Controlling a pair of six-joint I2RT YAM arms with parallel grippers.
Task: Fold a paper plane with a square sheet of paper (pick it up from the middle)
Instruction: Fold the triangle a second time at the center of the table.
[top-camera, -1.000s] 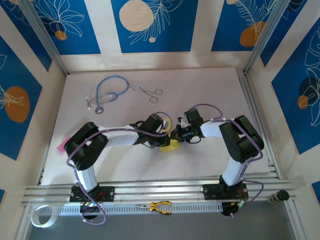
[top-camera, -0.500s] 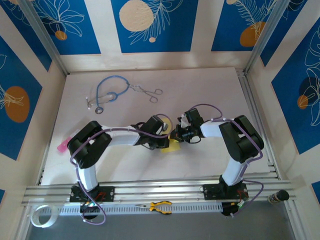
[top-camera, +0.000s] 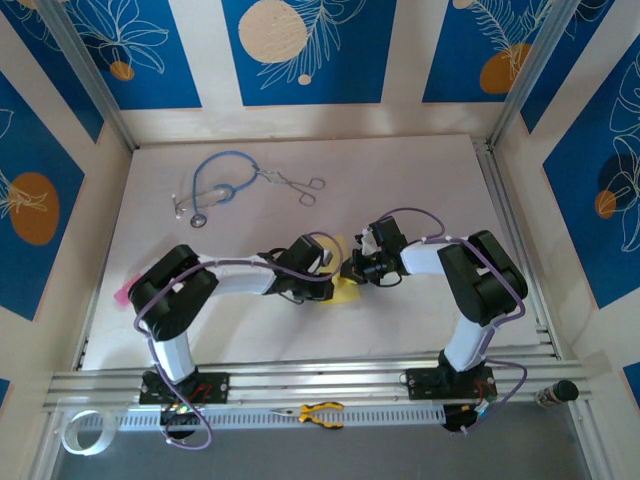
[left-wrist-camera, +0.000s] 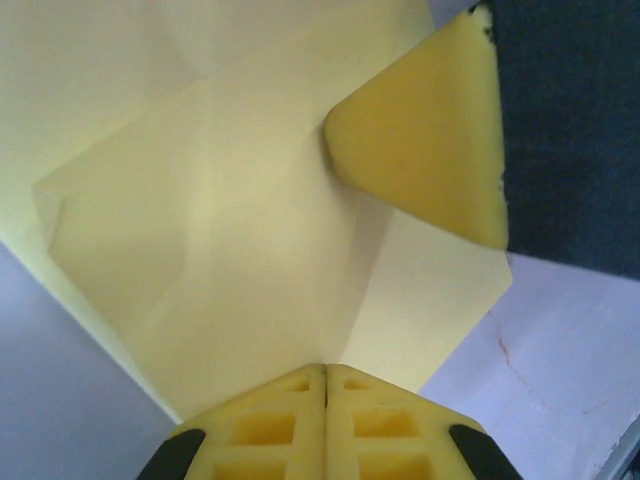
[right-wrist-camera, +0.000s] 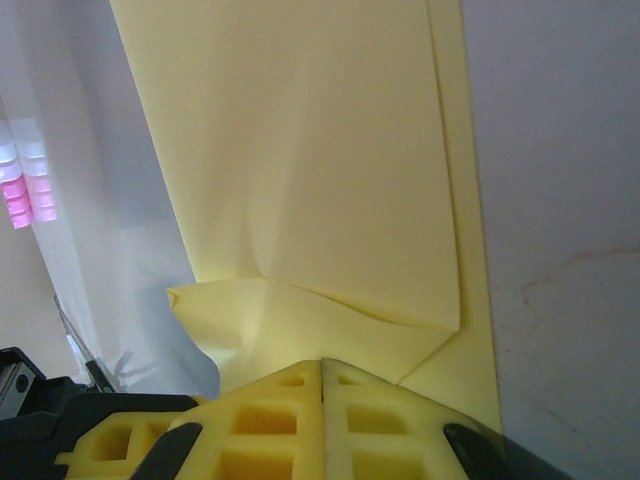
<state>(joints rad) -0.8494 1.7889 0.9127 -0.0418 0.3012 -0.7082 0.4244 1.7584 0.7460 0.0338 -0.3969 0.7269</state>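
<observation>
Left gripper (left-wrist-camera: 325, 385) edged leftward, still pinching paper (left-wrist-camera: 230, 250).

1. You look down on a white table (top-camera: 420, 170) under soft, even light.
2. Pale walls (top-camera: 203, 60) close it in on three sides and carry blue panels (top-camera: 350, 75) with white leaf drawings and orange or cream discs.
3. Aluminium rails (top-camera: 320, 378) run along your near edge.
</observation>
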